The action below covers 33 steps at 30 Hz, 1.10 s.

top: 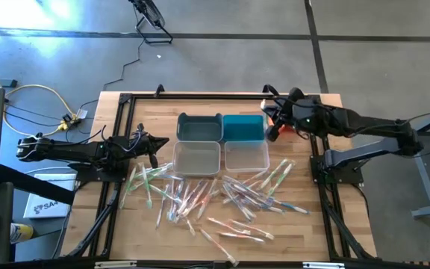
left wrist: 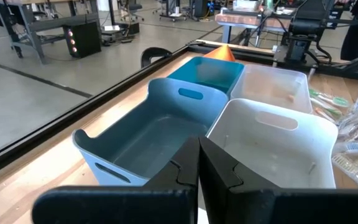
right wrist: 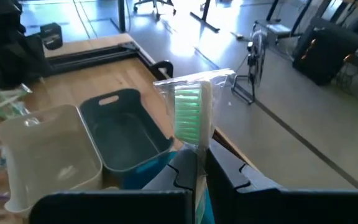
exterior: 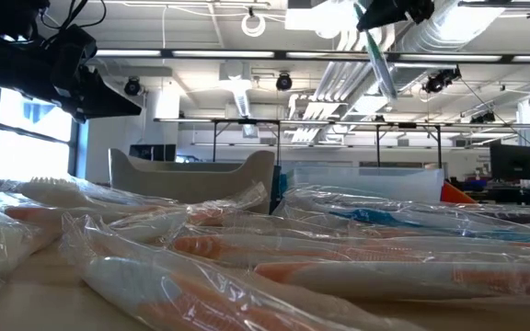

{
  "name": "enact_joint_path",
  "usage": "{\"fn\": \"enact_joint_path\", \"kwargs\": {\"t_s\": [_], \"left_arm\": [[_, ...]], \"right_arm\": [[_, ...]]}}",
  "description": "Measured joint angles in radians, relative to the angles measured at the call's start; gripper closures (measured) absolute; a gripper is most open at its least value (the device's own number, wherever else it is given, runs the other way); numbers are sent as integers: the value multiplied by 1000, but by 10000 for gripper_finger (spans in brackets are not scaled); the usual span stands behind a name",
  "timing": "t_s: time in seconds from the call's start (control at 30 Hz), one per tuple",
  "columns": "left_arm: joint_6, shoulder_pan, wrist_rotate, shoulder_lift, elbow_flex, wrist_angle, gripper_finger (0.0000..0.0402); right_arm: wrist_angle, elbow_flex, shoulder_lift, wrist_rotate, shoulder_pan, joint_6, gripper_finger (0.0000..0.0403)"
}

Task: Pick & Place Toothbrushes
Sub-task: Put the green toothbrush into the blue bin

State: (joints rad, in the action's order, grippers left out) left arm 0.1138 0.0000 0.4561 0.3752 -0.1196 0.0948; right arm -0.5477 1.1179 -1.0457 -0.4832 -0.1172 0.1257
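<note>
Many wrapped toothbrushes (top: 200,198) lie scattered flat on the near half of the wooden table, and fill the foreground of the low view (exterior: 274,257). My right gripper (right wrist: 199,177) hovers beside the teal bin's right end (top: 275,125), shut on one wrapped toothbrush with green bristles (right wrist: 188,115). It shows high in the low view (exterior: 380,64). My left gripper (left wrist: 199,171) (top: 151,142) is shut and empty, left of the bins. My right gripper pinches the green-bristled toothbrush between its two fingers (right wrist: 182,177), on the handle just behind the head (right wrist: 197,152). The bristle head in its clear wrapper sticks out past the fingertips. The brush (exterior: 382,78) is lifted clear and points slanting down below the gripper.
Four small bins stand in a block at the table's middle: grey-blue (top: 199,127) and teal (top: 243,127) at the far side, two pale ones (top: 197,158) (top: 246,155) nearer. An orange cloth (top: 269,106) lies behind my right gripper. Bare wood shows along the table's near-left edge.
</note>
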Motion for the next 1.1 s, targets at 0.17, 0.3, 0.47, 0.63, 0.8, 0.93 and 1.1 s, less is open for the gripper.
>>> {"fn": "enact_joint_path", "kwargs": {"t_s": [0.17, 0.3, 0.47, 0.63, 0.8, 0.93, 1.1], "left_arm": [[0, 0, 0, 0, 0, 0, 402], [0, 0, 0, 0, 0, 0, 402], [0, 0, 0, 0, 0, 1, 402], [0, 0, 0, 0, 0, 0, 402], [0, 0, 0, 0, 0, 0, 402], [0, 0, 0, 0, 0, 0, 402], [0, 0, 0, 0, 0, 0, 402]], "right_arm": [[55, -1, -53, 57, -68, -46, 393], [154, -1, -120, 138, -121, -104, 393], [216, -1, -227, 176, -180, -156, 393], [244, -1, -342, 174, -236, -182, 393], [279, -1, -457, 220, -277, -182, 393], [309, -1, -542, 252, -298, -183, 393], [313, -1, -628, 258, -315, -183, 393]]}}
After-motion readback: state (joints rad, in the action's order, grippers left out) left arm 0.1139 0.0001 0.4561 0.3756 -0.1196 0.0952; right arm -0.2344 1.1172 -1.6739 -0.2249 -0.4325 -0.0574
